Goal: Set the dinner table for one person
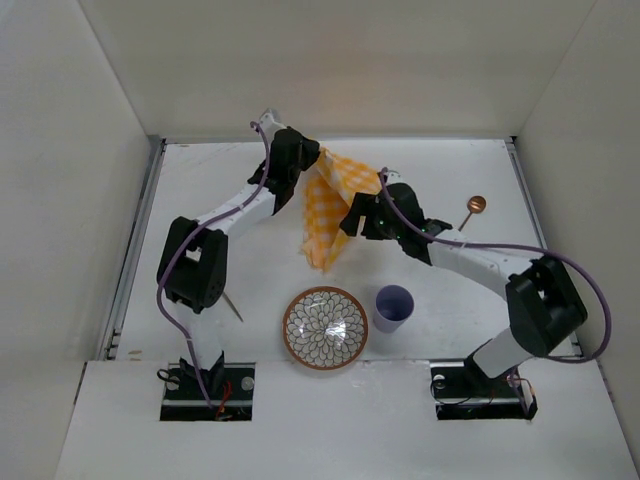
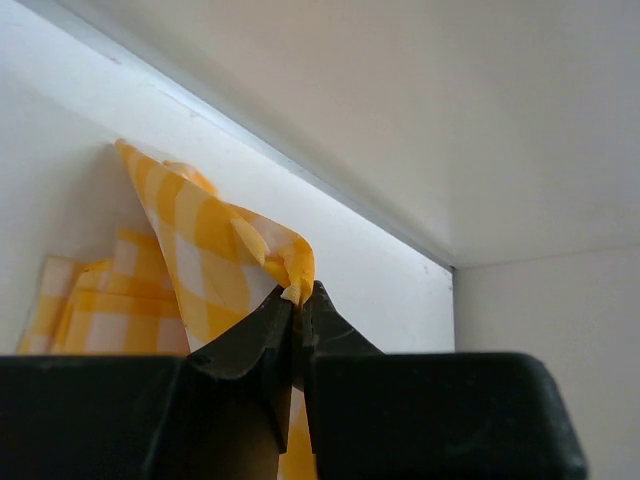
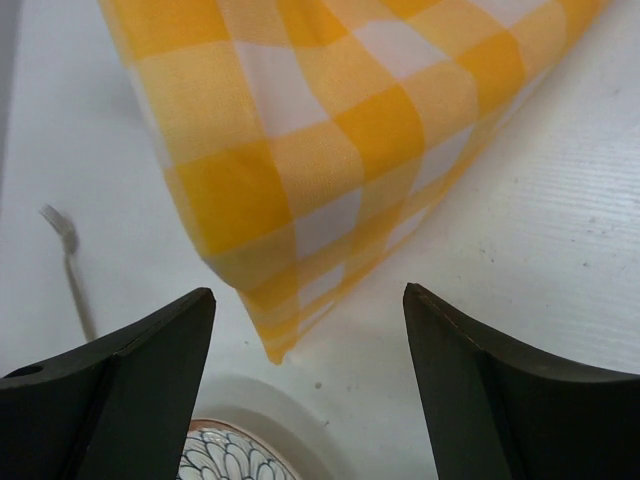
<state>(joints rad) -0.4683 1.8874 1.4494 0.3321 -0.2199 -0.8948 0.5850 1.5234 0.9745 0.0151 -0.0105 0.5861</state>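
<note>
Dinner table (image 1: 200, 170): wrist view alone shows left jaws pinching cloth (image 2: 200, 240) corner; right jaws wide, empty.

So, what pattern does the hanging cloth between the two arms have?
Yellow and white checks; the soft fabric cloth shows best in the right wrist view.

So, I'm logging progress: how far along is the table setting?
Done: little; patterned round bowl and lilac cup sit side by side. In hand: left gripper pinches the yellow-and-white checked cloth, lifted; right gripper open beside it. Left: spreading the cloth, arranging bowl, cup, copper-coloured spoon.
</note>
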